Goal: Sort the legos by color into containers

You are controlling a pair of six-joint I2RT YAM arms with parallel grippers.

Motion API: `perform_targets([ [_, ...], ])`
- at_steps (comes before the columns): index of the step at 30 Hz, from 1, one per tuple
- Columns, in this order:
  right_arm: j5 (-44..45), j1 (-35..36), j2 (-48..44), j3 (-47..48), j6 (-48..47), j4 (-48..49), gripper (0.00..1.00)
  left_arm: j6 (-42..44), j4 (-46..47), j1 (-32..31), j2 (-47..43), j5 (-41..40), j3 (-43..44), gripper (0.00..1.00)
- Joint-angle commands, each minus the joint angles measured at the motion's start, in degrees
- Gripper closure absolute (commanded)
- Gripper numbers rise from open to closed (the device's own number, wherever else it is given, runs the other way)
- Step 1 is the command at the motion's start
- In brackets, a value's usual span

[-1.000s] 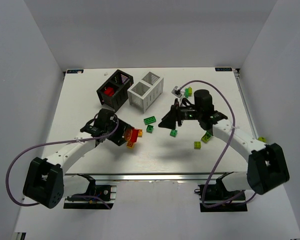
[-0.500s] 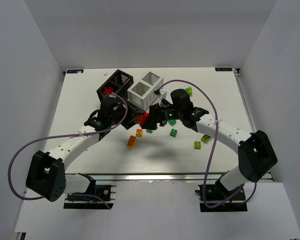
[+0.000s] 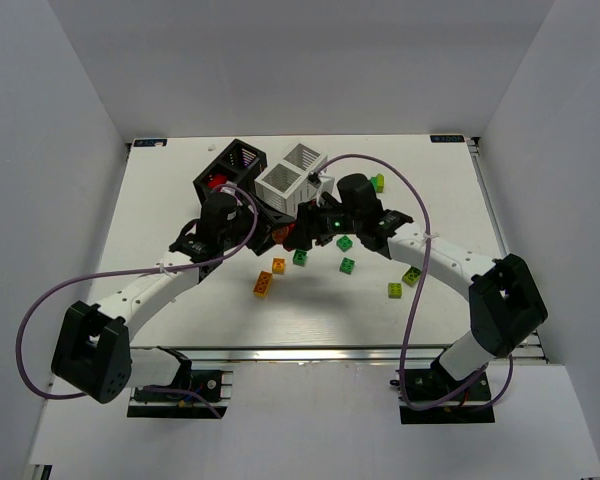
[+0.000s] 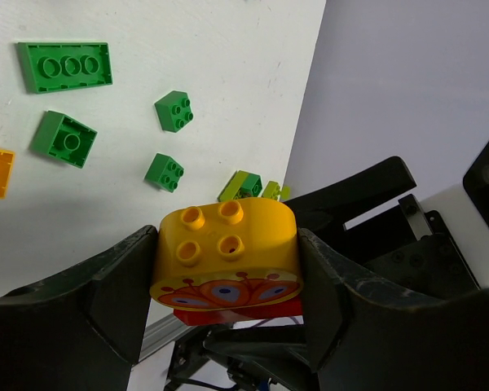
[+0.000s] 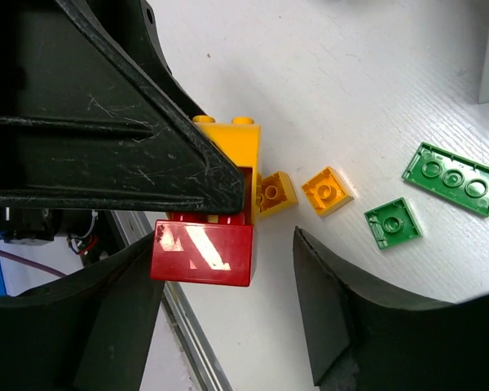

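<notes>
Yellow brick [image 4: 228,235] stuck on red brick [image 5: 202,254], pinched between left gripper [image 4: 226,265] fingers.
Likely splitting step: calls for closing the wide-open, empty right gripper [image 5: 224,244] on red.

We count one black rack [image 3: 236,196] and one white rack [image 3: 280,196]; five green bricks [image 4: 63,67], three yellow-green bricks [image 3: 394,290], two orange bricks [image 3: 264,284], one yellow brick [image 4: 228,236] and two red bricks [image 5: 202,251]: thirteen bricks in all.

orange-patterned yellow brick [image 4: 226,244], red brick [image 5: 202,251], green plate [image 4: 65,67]
</notes>
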Motion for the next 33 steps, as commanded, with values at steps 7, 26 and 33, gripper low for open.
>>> perform_targets([
  [7, -0.92, 0.20, -0.57, 1.82, -2.25, 2.47, 0.48, -0.65, 2.56, -0.18, -2.14, 0.40, -1.34, 1.00],
  [26, -10.15, -0.85, -6.11, -0.99, -10.24, 2.30, 1.00, 6.11, -5.17, 7.10, -6.54, -4.09, 0.42, 1.00],
  [33, -9.36, -1.21, -4.62, 2.33, -15.77, 3.87, 1.00, 15.14, -14.73, 14.31, -9.79, -6.54, 6.21, 1.00],
])
